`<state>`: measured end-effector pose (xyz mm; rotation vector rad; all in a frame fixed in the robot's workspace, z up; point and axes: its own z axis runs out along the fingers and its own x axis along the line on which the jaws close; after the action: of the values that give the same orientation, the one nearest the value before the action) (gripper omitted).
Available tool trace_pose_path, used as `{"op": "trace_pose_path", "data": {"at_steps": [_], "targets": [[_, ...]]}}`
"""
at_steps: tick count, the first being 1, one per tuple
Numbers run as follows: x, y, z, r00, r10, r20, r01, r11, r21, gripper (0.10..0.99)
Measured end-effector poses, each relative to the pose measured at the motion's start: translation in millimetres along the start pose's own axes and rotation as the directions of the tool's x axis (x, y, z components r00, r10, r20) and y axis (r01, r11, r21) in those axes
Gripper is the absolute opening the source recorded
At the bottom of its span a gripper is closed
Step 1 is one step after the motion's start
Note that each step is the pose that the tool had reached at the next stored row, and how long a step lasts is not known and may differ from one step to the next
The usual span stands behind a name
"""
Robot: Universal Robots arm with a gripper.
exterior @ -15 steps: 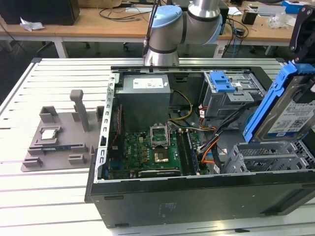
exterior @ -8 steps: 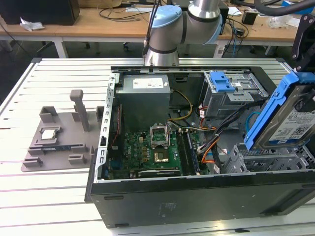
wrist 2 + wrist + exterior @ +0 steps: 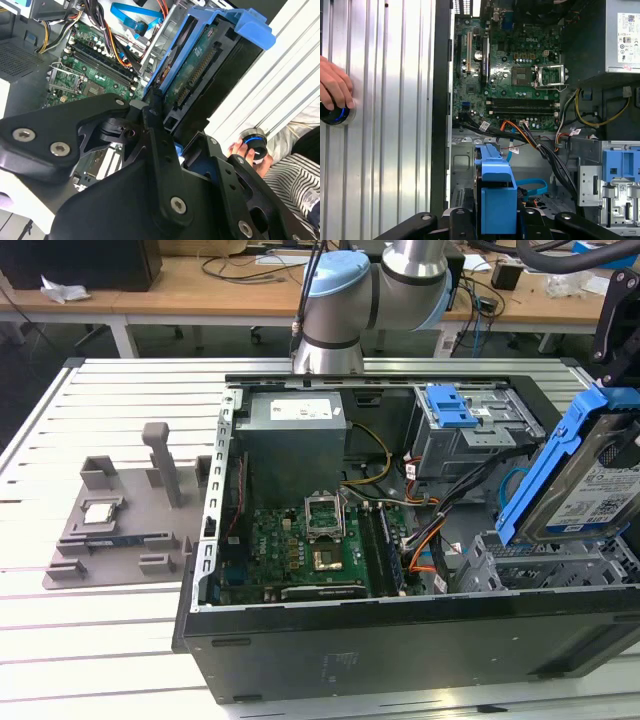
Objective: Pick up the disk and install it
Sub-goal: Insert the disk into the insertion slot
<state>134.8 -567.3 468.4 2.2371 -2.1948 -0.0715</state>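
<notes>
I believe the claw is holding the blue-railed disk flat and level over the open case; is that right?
Not quite: the disk is not flat and level. The exterior view shows it standing on edge, steeply tilted. The rest holds: the claw grips it by its blue rails over the open case.

We see the disk (image 3: 590, 490) cut off by the exterior view's right edge; whether its lower edge touches the cage (image 3: 540, 565) we cannot tell. A hand (image 3: 334, 87) runs off the first wrist view's edge.
</notes>
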Motion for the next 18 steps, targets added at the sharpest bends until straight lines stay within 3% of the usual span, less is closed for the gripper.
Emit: {"op": "trace_pose_path", "data": {"at_steps": [3,6,12,13,18], "targets": [[0.0,0.0,0.2,1.0,0.0,0.0001,0.0,1.0,0.0,0.369],[-0.3,-0.3,9.2,1.0,0.004,0.0002,-0.004,1.0,0.0,0.369],[-5.5,-1.5,17.5,1.0,0.004,-0.0001,-0.004,1.0,0.0,0.369],[-9.7,-2.8,20.3,1.0,0.004,-0.0002,-0.004,1.0,0.0,0.369],[-10.3,-3.3,29.7,1.0,0.004,-0.0035,-0.004,1.0,0.0,0.369]]}}
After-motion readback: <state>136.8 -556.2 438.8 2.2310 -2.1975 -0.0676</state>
